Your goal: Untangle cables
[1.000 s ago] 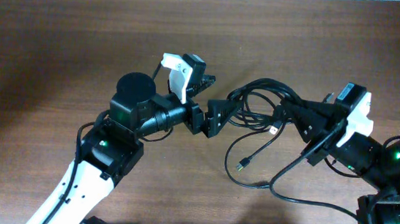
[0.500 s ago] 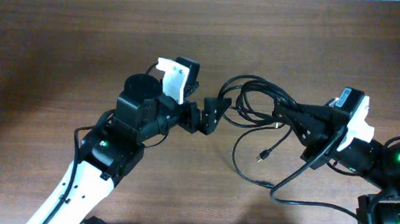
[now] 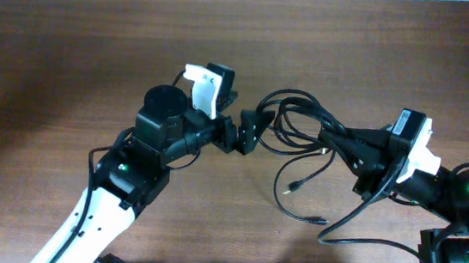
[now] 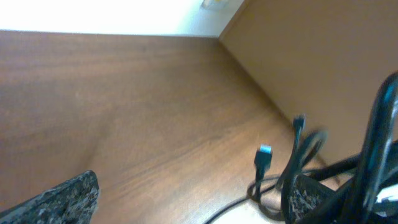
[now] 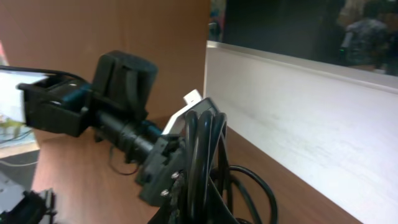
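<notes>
The cables [image 3: 298,119] are gathered as one looped bundle right of centre over the table [image 3: 79,47] and are clenched in the right gripper [image 3: 330,144]. Two loose plug ends [image 3: 294,187] are seen below the bundle. The left gripper [image 3: 245,126] is spread wide at the bundle's left loops, with nothing grasped.
</notes>
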`<state>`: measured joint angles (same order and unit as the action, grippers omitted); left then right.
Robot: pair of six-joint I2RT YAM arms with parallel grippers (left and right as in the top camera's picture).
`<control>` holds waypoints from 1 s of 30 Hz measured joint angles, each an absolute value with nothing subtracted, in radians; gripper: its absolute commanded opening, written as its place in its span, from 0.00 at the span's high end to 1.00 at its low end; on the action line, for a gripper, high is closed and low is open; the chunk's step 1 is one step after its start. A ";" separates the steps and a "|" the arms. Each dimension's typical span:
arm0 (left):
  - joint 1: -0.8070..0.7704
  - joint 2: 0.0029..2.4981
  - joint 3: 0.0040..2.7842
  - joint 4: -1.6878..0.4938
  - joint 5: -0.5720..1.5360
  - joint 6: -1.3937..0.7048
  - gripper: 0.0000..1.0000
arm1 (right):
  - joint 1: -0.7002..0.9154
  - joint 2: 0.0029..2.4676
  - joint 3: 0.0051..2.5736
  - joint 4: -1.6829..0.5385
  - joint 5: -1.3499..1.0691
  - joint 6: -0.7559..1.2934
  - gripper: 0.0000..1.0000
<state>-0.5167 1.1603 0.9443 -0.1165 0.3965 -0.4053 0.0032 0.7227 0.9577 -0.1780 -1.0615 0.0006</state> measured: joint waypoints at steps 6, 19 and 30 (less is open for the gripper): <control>-0.517 1.190 0.944 0.015 0.405 -0.470 0.01 | 0.003 0.723 0.958 -0.180 -1.125 0.001 0.96; -0.519 1.276 0.945 -0.204 0.385 -0.496 0.01 | 0.002 0.723 0.958 -0.163 -1.142 0.001 0.96; -0.489 1.283 0.945 -0.379 0.359 -0.499 0.01 | 0.002 0.723 0.958 -0.163 -1.103 0.001 0.96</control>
<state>-0.4892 1.2831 0.9451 -0.3794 0.3592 -0.4988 0.0021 0.7235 0.9577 -0.1627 -1.1027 0.0013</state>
